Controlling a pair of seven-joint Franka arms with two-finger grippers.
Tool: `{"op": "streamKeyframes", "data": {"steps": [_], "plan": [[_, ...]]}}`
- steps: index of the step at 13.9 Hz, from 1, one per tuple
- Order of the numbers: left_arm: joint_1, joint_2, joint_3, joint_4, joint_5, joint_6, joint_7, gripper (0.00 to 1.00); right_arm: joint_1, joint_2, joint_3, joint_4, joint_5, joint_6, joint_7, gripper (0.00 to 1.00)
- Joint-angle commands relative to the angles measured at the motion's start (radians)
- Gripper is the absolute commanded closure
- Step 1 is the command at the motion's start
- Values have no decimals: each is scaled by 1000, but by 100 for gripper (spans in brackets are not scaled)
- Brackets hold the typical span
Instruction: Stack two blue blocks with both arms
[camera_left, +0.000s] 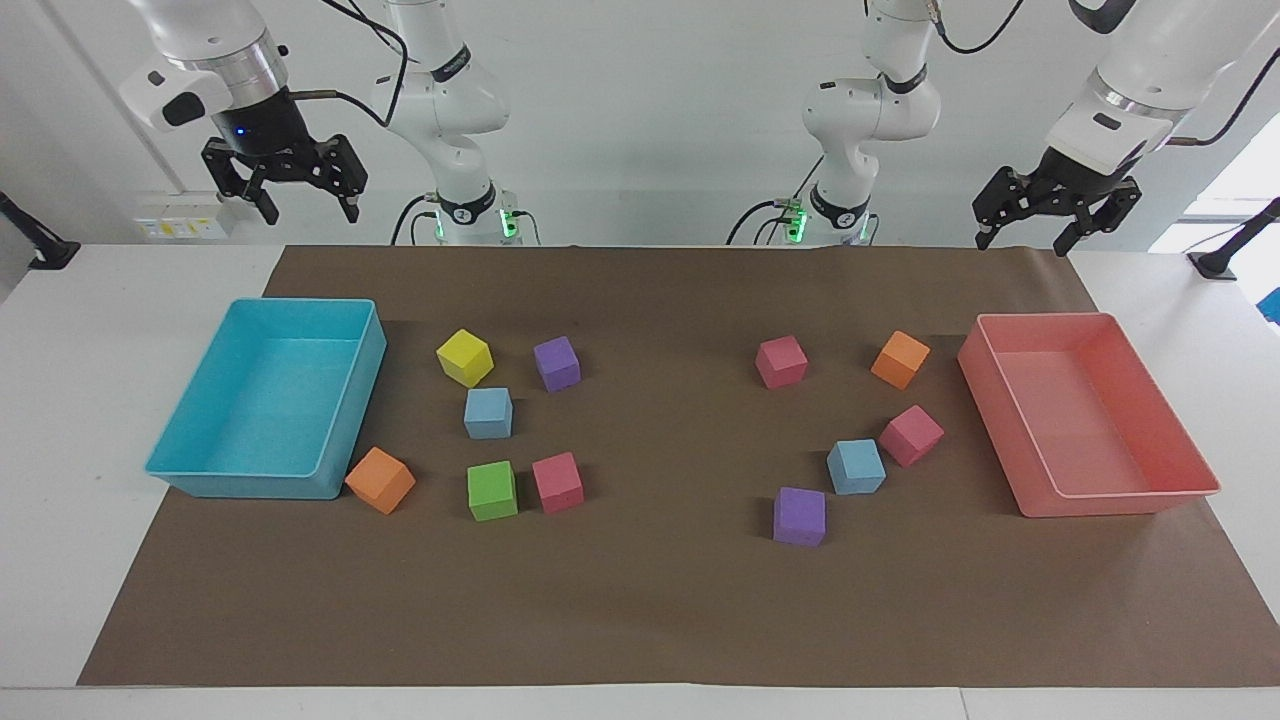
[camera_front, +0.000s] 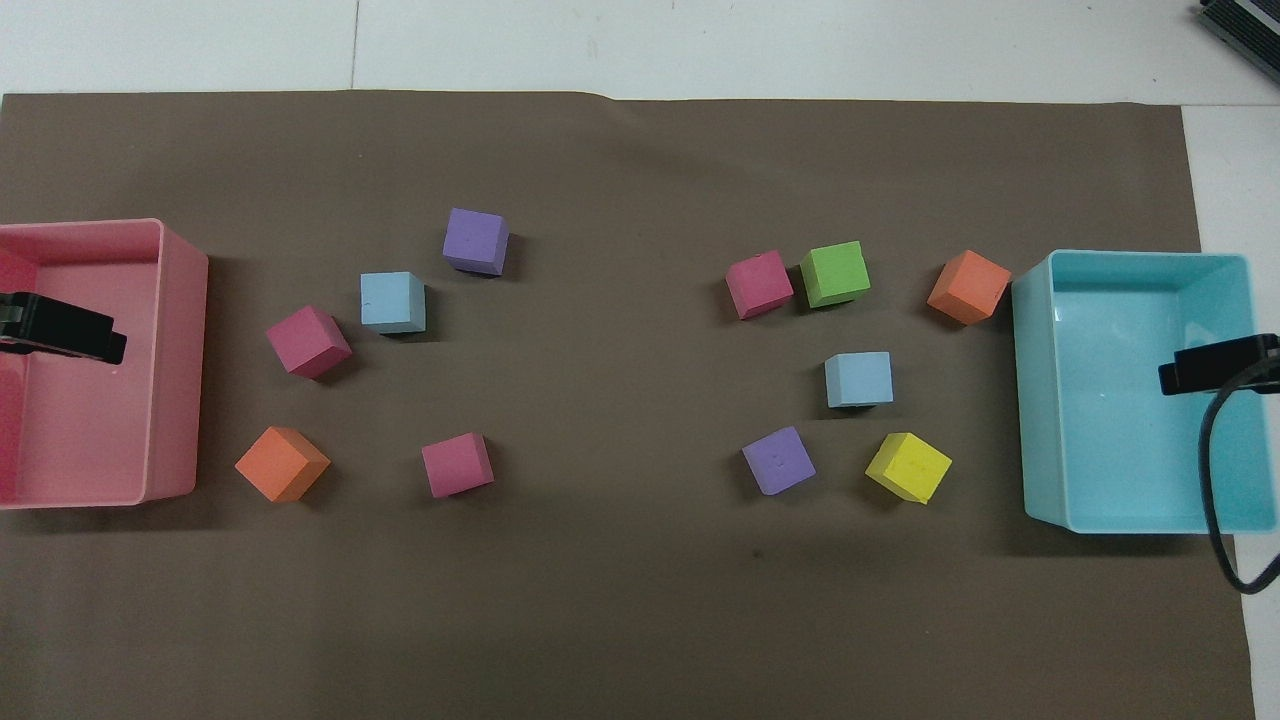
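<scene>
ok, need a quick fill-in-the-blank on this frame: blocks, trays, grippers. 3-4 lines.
1. The number of blue blocks on the mat is ____.
2. The green block sits beside a ____ block toward the right arm's end.
3. The left gripper is up over the ____ tray's end of the table.
4. The right gripper holds ____.

Missing: two; pink; pink; nothing

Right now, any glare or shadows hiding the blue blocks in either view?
Facing view: both blue blocks evenly lit, with soft short shadows only; bright window glare at the frame edge by the left gripper, off the mat. Overhead view: both blocks clear, with a faint sheen on the turquoise tray floor.
</scene>
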Motion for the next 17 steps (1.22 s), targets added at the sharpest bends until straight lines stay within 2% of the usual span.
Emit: {"op": "streamKeyframes", "data": {"steps": [1, 5, 13, 15, 17], "plan": [[15, -6, -11, 1, 4, 10, 5, 0, -4, -8, 2, -6, 3, 1, -3, 0], [15, -7, -13, 0, 1, 11, 7, 0, -4, -9, 2, -10, 5, 3, 0, 0], [15, -9, -11, -2, 1, -1, 4, 0, -3, -41, 10, -116, 15, 84, 0, 0], [16, -9, -10, -2, 1, -1, 4, 0, 20, -44, 11, -151, 18, 124, 40, 0], [15, -9, -11, -2, 1, -3, 4, 0, 87, -34, 13, -200, 20, 193, 129, 0]]}}
